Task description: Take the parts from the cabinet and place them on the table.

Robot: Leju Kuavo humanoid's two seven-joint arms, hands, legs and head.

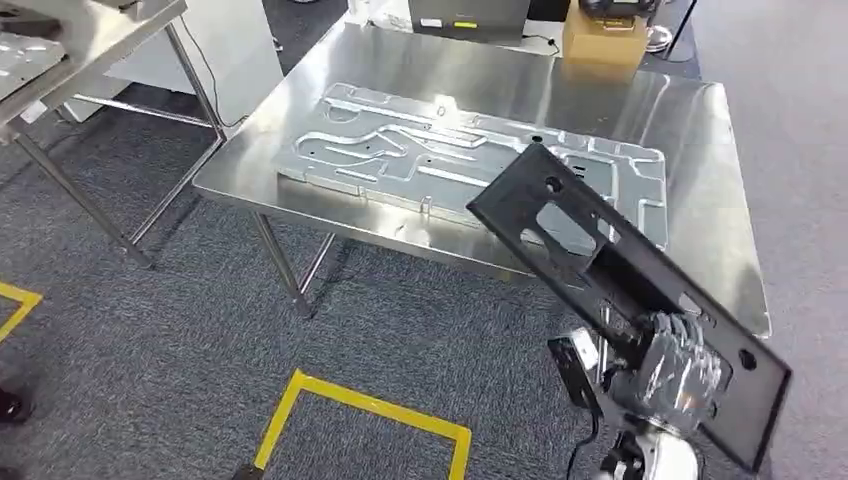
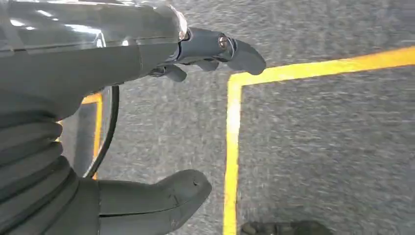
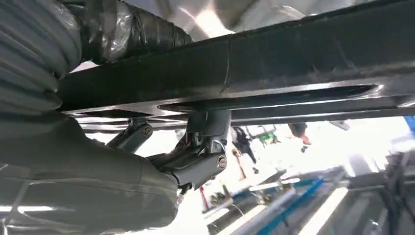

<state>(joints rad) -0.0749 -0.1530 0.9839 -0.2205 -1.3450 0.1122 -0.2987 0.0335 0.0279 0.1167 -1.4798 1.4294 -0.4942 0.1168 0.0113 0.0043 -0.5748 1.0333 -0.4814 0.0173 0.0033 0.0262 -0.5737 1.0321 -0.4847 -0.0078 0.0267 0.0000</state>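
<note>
A long black metal bracket (image 1: 620, 290), judged stiff and rather heavy, is clamped near its middle by the right hand (image 1: 678, 365), while the left hand (image 2: 161, 122) hangs with fingers apart.

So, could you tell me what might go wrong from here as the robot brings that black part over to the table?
The right hand grips the long black bracket near its middle, so both ends jut out unsupported; it could tilt or slip in the grip.

Its far end hangs above the silver stamped panel already lying on the steel table, so it may knock or land on that panel.

The left hand hangs open over the floor, offering no support.
</note>
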